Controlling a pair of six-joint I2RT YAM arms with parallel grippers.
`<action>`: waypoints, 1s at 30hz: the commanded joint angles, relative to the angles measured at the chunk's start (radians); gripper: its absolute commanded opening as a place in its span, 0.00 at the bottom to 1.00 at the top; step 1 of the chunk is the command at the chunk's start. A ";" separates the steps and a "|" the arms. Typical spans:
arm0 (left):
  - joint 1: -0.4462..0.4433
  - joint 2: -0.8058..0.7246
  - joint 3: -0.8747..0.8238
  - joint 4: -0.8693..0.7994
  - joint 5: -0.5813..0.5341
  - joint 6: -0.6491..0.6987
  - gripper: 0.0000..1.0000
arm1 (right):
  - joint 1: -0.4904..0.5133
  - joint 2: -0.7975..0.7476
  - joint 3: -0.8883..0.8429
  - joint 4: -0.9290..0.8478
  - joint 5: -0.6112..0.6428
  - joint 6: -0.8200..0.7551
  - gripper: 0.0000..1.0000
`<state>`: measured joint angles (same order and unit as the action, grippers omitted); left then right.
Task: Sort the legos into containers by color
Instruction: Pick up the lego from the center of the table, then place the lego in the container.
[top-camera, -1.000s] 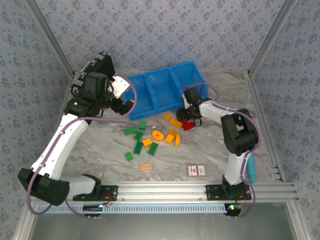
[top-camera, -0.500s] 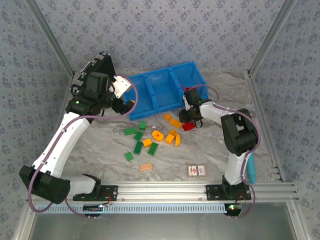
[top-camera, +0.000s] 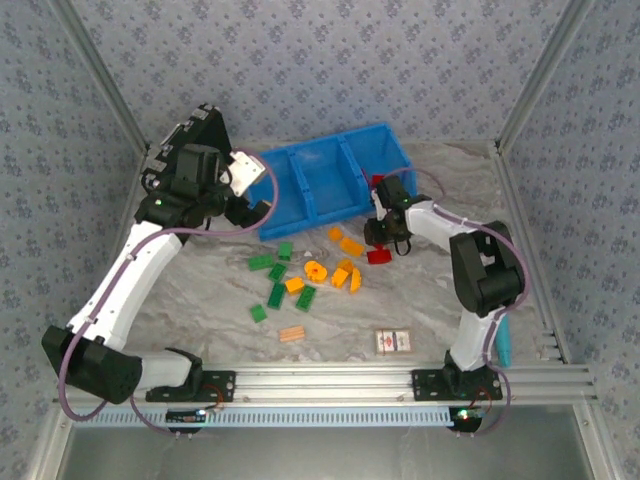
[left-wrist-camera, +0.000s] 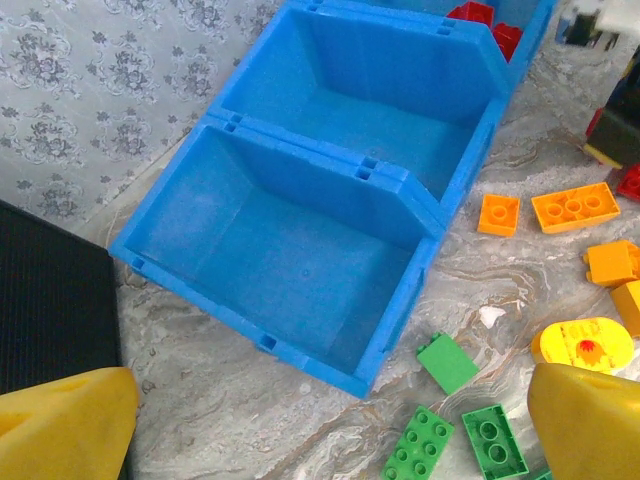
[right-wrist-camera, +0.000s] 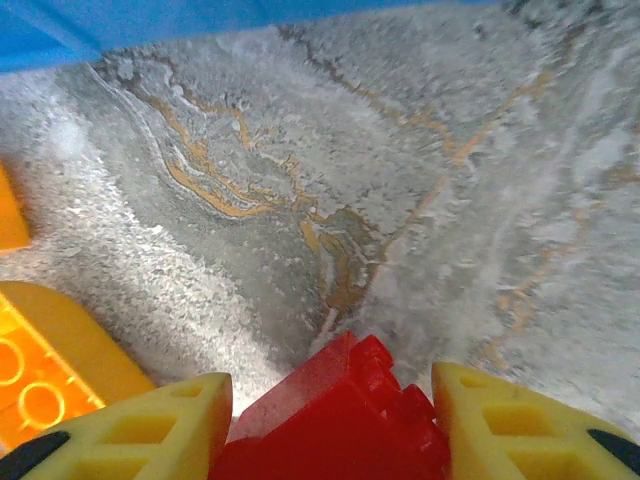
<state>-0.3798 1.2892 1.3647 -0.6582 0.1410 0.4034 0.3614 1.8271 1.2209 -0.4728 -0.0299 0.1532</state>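
Blue tray (left-wrist-camera: 312, 163) has three bins, with two red bricks (left-wrist-camera: 480, 18) in the right bin. On the table: six green bricks (top-camera: 275, 294) and about seven orange-yellow bricks (top-camera: 351, 245). Right gripper (right-wrist-camera: 335, 420) is low in front of the tray, pinching one red brick (right-wrist-camera: 320, 405). Left gripper (left-wrist-camera: 325, 425) is raised near the left bin, fingers spread wide.

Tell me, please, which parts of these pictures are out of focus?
Left wrist view: the yellow left fingers are blurred, the blue tray sharp. Right wrist view: the right fingers and the red lego between them are soft, the table sharp.
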 joint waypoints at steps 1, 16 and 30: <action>0.001 0.014 0.038 -0.006 -0.001 0.017 1.00 | -0.015 -0.057 0.084 -0.060 0.012 -0.022 0.38; 0.002 0.042 0.053 -0.015 0.006 0.053 1.00 | -0.100 0.218 0.557 -0.070 0.074 -0.061 0.38; 0.005 0.129 0.103 -0.038 -0.003 0.064 1.00 | -0.119 0.510 0.871 -0.123 0.089 -0.013 0.44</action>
<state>-0.3798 1.4158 1.4235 -0.6647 0.1379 0.4488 0.2508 2.3085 2.0506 -0.5587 0.0601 0.1238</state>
